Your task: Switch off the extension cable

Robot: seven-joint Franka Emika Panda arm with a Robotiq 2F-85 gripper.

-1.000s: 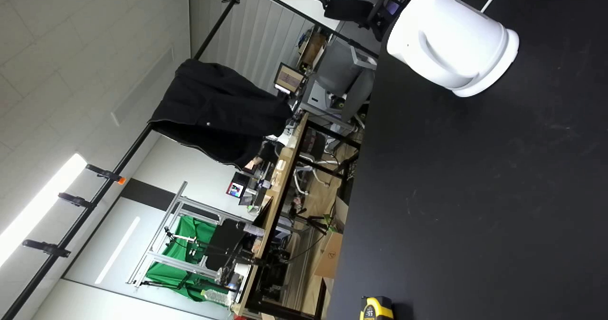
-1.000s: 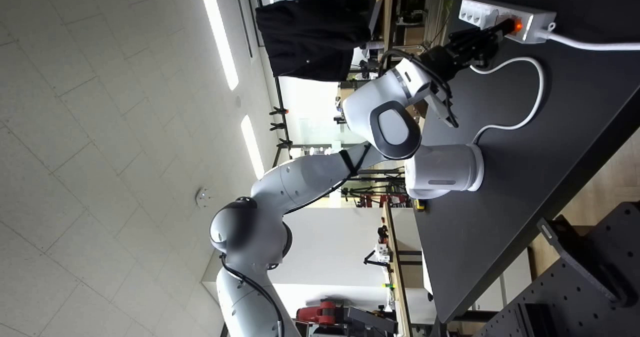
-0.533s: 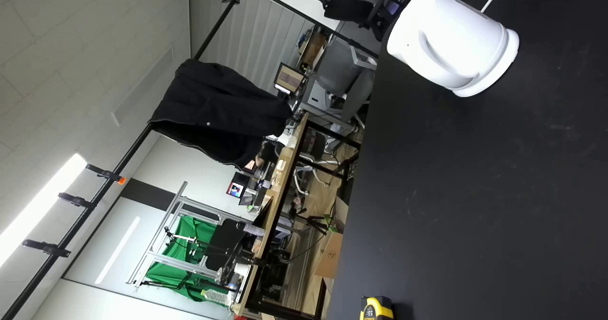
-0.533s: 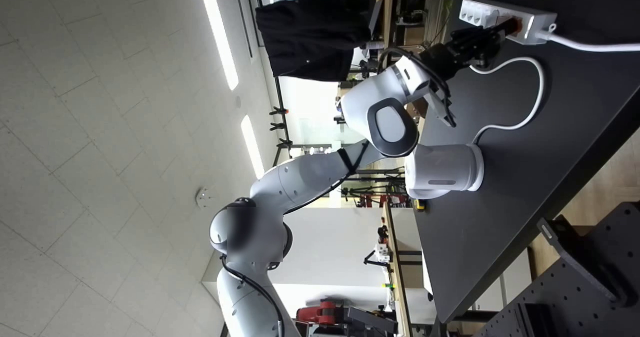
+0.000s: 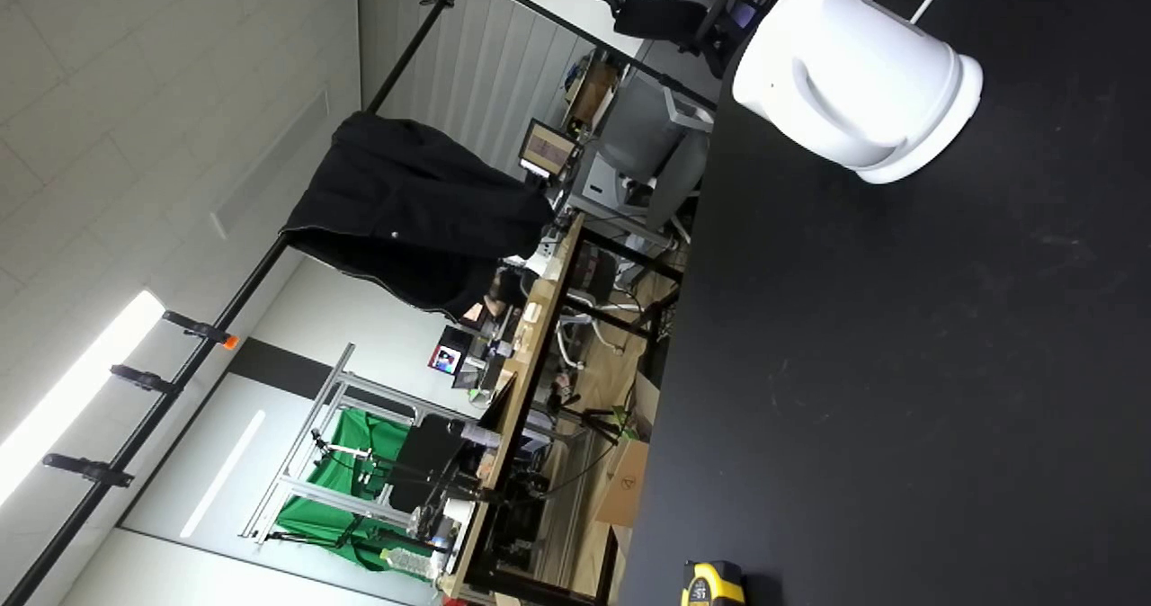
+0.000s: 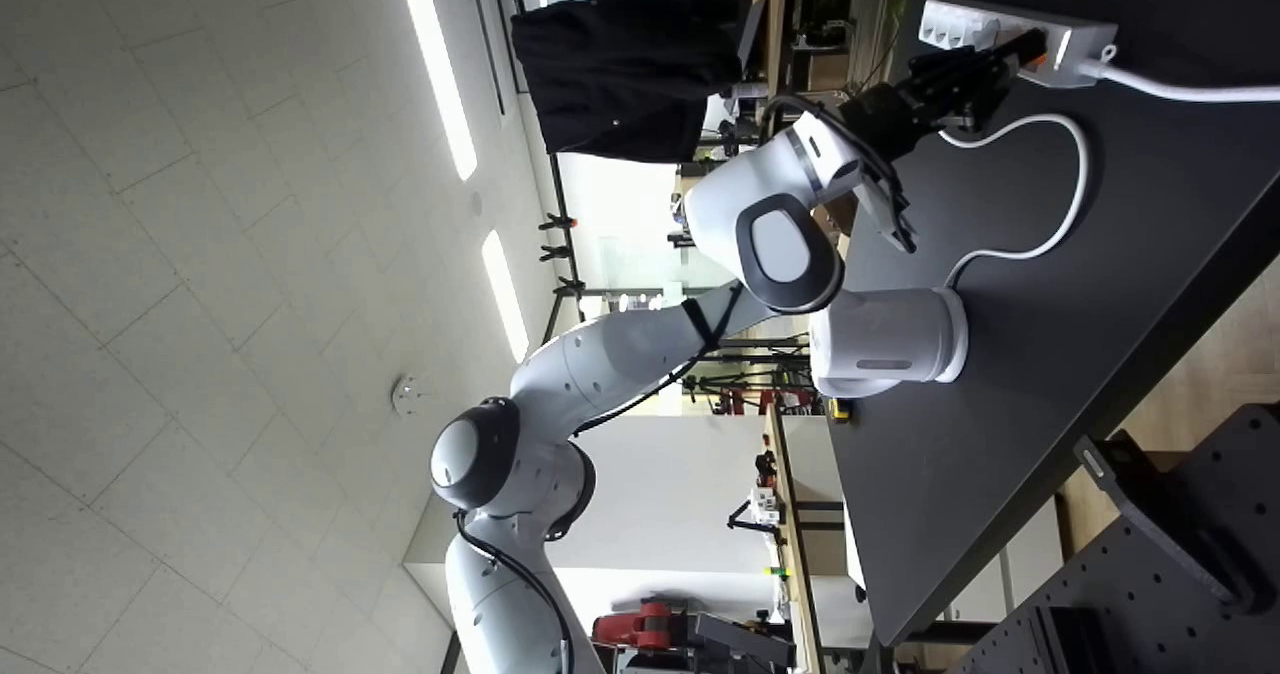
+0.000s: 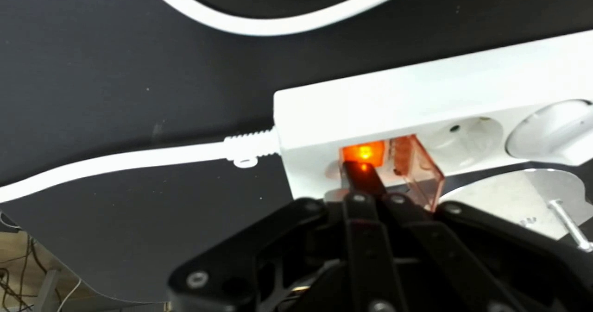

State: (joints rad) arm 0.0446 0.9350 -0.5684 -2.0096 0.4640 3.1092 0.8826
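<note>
Currently, extension cable (image 7: 417, 94): laid on the worktop (image 7: 116, 94), its cord (image 7: 157, 158) led off left in the wrist view.
Switch (image 7: 366, 152): lit orange, partly hidden by the end effector (image 7: 365, 177); contact cannot be told.
End effector: jaws brought together, nothing seen gripped.
Cover (image 7: 424, 171): tilted up, just right of the switch.
Kettle (image 6: 890, 339): stood well apart.
</note>
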